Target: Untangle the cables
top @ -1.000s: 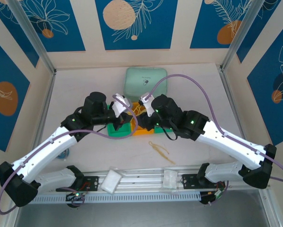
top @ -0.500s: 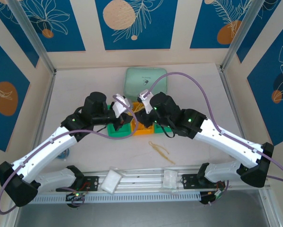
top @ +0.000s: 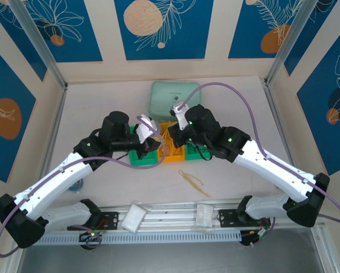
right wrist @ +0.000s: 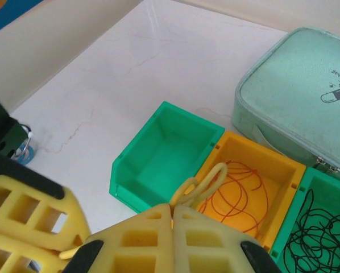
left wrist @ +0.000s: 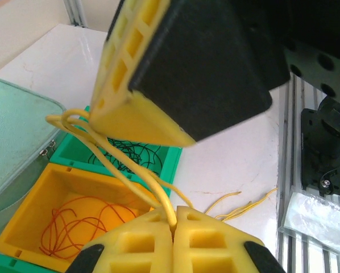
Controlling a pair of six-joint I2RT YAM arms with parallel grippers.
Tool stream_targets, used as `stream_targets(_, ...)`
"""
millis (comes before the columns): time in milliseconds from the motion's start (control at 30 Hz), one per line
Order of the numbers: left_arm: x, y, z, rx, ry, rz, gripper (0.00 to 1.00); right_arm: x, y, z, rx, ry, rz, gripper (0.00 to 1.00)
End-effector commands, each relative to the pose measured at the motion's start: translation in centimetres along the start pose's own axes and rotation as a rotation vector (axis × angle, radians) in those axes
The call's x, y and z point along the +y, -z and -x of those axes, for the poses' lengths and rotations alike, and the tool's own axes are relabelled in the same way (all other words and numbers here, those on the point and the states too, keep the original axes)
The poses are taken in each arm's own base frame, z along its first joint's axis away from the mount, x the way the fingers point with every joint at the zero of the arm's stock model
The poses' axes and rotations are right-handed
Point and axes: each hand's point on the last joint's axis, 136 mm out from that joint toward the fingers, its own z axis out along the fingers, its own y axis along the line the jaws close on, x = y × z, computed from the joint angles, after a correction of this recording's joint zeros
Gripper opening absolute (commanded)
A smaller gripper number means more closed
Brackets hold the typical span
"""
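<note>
Yellow cable (left wrist: 130, 179), thin and glossy: pinching one end in the left gripper (left wrist: 173, 224), jaws closed tight, and its looped end in the right gripper (right wrist: 173, 211), likewise closed. Showing wiry orange cables (left wrist: 79, 224) curling in the hard plastic orange bin (left wrist: 28, 210), black cables (left wrist: 127, 153) in the green bin (left wrist: 173, 165).

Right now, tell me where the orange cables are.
In the right wrist view, the orange cables lie coiled in the yellow bin, beside the empty green bin.
</note>
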Motion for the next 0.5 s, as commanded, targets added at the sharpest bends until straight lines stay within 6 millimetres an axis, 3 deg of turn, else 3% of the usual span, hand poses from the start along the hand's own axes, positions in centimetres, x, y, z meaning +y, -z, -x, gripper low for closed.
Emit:
stream_targets(0, -1.1, 0.6, 1.3, -0.026, -0.035, -0.043, 0.00, 0.5, 2.0, 2.5, -0.077, -0.065, 0.075, 0.00)
stream_targets(200, -1.5, 1.0, 1.7, -0.056, -0.061, -0.048, 0.00, -0.7, 2.7, 2.7, -0.076, -0.163, 0.125, 0.00)
stream_targets(467, -2.9, 2.0, 2.5, -0.127, -0.127, -0.091, 0.00, -3.2, 3.1, 3.3, -0.032, -0.498, 0.378, 0.00)
